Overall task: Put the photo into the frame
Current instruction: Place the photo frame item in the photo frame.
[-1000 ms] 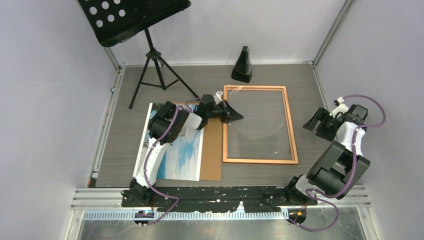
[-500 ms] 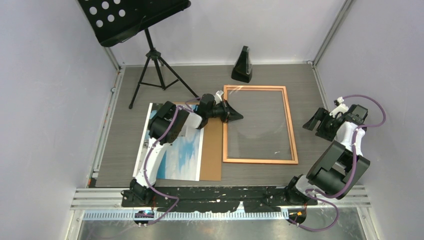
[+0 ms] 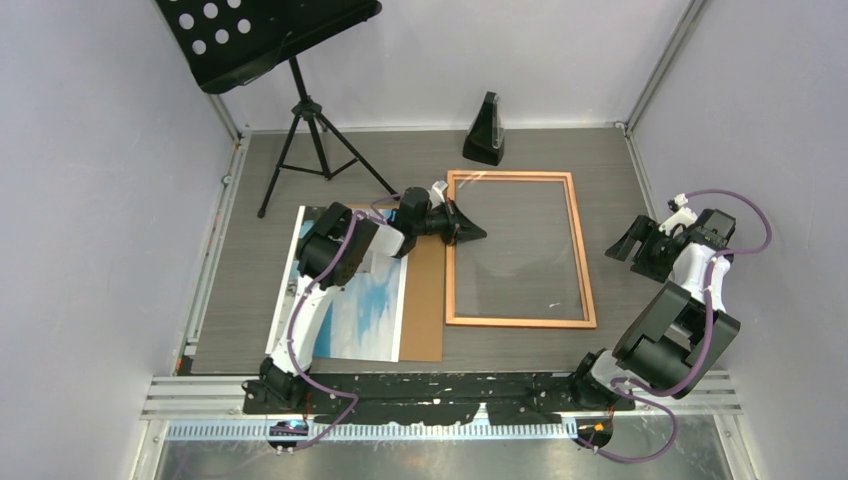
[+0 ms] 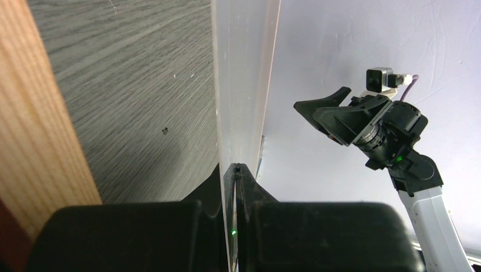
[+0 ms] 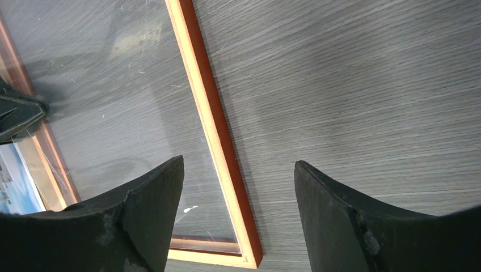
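The copper-orange frame point(image 3: 579, 250) lies flat on the table right of centre, its right rail point(image 5: 211, 130) also in the right wrist view. My left gripper point(image 3: 471, 234) reaches over the frame's left rail and is shut on the edge of a clear pane point(image 4: 244, 85), pinched thin between the fingertips of that left gripper point(image 4: 235, 168). The photo point(image 3: 362, 305), blue sky showing, rests on a brown backing board point(image 3: 426, 300) left of the frame, partly hidden by my left arm. My right gripper point(image 3: 632, 246) hovers open to the right of the frame, and nothing sits between the spread fingers of this right gripper point(image 5: 238, 162).
A black music stand point(image 3: 300, 110) on a tripod occupies the back left. A black metronome point(image 3: 487, 130) stands behind the frame. Walls close in on both sides and at the back. My right gripper point(image 4: 343, 116) shows across the pane in the left wrist view.
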`<state>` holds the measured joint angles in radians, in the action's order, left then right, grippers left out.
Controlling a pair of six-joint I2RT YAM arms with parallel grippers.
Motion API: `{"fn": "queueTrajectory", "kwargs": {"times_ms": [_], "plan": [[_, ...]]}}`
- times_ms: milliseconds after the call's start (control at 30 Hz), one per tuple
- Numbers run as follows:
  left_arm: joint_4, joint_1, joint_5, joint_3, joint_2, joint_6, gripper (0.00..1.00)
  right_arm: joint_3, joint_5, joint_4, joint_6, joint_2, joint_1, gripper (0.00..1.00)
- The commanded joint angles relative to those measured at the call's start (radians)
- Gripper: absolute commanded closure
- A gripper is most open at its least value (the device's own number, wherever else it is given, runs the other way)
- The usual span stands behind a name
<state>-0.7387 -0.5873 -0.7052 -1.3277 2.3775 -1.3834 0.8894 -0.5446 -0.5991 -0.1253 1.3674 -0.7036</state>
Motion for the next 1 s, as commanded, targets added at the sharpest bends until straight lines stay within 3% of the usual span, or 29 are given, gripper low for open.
{"fn": "queueTrajectory", "kwargs": {"times_ms": [0, 967], "plan": [[0.024, 0.007, -0.009, -0.021, -0.024, 0.027, 1.0, 0.003, -0.015, 0.009, -0.002, -0.013, -0.005, 0.23], [0.036, 0.007, -0.02, -0.004, -0.039, 0.034, 1.0, 0.002, -0.024, 0.009, -0.001, -0.013, -0.014, 0.23]]}}
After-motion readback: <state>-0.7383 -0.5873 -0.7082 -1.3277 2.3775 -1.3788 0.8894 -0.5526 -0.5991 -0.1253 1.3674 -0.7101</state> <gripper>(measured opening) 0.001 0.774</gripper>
